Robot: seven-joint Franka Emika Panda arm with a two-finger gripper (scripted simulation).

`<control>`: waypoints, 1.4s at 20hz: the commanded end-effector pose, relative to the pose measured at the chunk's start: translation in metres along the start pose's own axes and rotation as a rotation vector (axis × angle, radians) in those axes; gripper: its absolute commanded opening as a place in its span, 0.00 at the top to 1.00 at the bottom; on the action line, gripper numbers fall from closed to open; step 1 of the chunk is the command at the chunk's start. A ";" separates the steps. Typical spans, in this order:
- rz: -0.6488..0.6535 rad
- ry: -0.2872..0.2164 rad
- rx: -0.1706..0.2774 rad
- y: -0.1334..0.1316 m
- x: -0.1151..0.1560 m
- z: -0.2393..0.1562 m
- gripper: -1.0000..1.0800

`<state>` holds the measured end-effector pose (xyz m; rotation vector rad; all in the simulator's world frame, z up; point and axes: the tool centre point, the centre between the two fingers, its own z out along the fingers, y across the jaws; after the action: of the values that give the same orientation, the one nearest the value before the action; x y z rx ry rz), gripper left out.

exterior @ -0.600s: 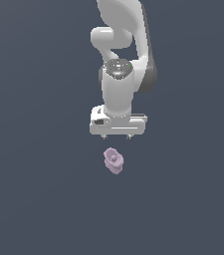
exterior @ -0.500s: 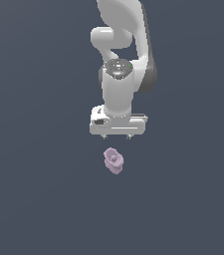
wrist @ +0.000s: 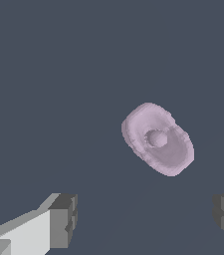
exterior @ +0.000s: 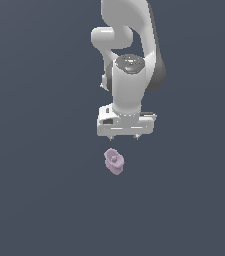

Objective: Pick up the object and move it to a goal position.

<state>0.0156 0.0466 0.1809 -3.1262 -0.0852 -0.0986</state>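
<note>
The object (exterior: 114,161) is a small pale lilac-pink lumpy cup shape with a hollow top, lying on the dark grey floor. It also shows in the wrist view (wrist: 157,139), hollow side up. My white gripper (exterior: 123,137) hangs above and just behind it, pointing down, and does not touch it. The jaws stand wide apart and empty. In the wrist view the dark fingertips (wrist: 64,219) sit far apart, with the object beyond the gap between them rather than inside it.
The white arm (exterior: 129,60) rises behind the gripper. The floor (exterior: 39,190) is plain dark grey all around.
</note>
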 end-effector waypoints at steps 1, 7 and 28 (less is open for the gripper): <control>0.000 0.000 -0.001 0.000 0.000 0.000 0.04; -0.035 -0.003 -0.002 0.002 0.002 0.003 0.04; -0.466 -0.046 0.000 0.026 0.025 0.041 0.04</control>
<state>0.0425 0.0242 0.1451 -3.0540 -0.7503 -0.0354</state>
